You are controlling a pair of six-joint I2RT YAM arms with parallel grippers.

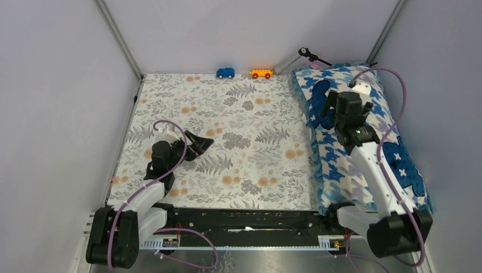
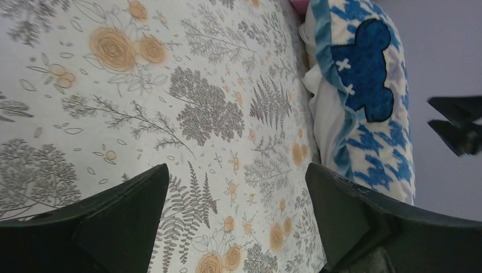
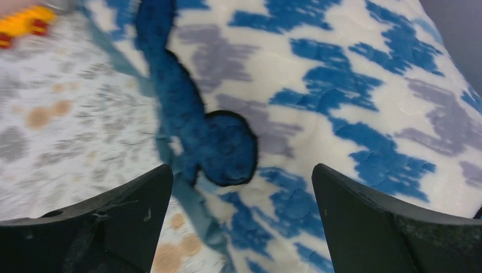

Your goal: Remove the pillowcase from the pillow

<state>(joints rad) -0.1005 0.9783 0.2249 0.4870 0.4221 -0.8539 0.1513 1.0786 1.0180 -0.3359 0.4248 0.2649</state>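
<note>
Tabletop [image 1: 239,148]: pillowcase [image 1: 325,162] along right edge.
Progress: none; pillow [image 2: 325,122] fully cased.
Left gripper [image 1: 200,147]: open, empty, near left edge.
Right gripper [image 1: 344,102]: open over pillowcase, empty.
Remaining: whole removal.

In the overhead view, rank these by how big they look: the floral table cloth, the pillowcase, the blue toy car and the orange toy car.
1. floral table cloth
2. pillowcase
3. blue toy car and orange toy car: too alike to rank

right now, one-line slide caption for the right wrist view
Open right gripper poised over the blue-and-white pillowcase, floral table cloth at left.
</note>
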